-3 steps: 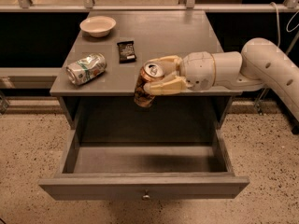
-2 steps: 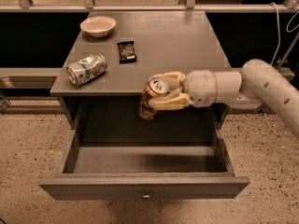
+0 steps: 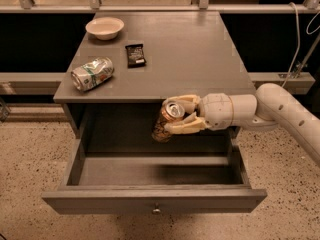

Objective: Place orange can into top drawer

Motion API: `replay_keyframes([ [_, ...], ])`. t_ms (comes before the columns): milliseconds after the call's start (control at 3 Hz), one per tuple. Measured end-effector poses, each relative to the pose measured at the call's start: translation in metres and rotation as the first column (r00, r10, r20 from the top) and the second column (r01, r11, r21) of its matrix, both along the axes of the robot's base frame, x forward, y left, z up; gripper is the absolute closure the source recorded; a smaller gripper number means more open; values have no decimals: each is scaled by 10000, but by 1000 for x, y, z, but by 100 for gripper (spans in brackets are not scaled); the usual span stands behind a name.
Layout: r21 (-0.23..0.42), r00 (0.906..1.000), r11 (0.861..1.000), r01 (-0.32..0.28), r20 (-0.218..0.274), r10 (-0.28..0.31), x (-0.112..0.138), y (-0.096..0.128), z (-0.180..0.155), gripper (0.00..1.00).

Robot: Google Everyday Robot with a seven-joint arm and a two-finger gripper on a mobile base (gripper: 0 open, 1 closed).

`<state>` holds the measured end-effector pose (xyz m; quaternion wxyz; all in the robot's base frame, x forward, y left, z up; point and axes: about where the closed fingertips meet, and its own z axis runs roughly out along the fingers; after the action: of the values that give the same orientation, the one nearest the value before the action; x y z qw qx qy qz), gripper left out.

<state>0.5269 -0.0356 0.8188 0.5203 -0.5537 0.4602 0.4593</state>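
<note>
Orange can [image 3: 164, 126] clamped from side in claw [image 3: 175, 116], tilted, silver top up, hung above rear of open top drawer [image 3: 150, 200], floor not touched. Side grip judged chosen so bench [image 3: 190, 49] edge is cleared during lowering.

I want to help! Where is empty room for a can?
The grey top drawer is bare inside, under the orange can held by the cream gripper. The grey cabinet top is free right of the dark wrapper; white bowl and crushed silver-green can crowd the left.
</note>
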Motion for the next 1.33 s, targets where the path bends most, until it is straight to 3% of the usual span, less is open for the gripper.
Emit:
replay_keyframes([
  [333,-485,9987,9986,221,-458,-243,-7,-8,-32,100],
  [667,-1698,9894,9834,643,-1179,-851,-23,-28,-77,100],
  [1000,-2437,9784,9652,952,-1557,-1358,-29,-44,-107,100],
  [1333,-2378,9785,9666,956,-1557,-1351,-30,-49,-126,100],
])
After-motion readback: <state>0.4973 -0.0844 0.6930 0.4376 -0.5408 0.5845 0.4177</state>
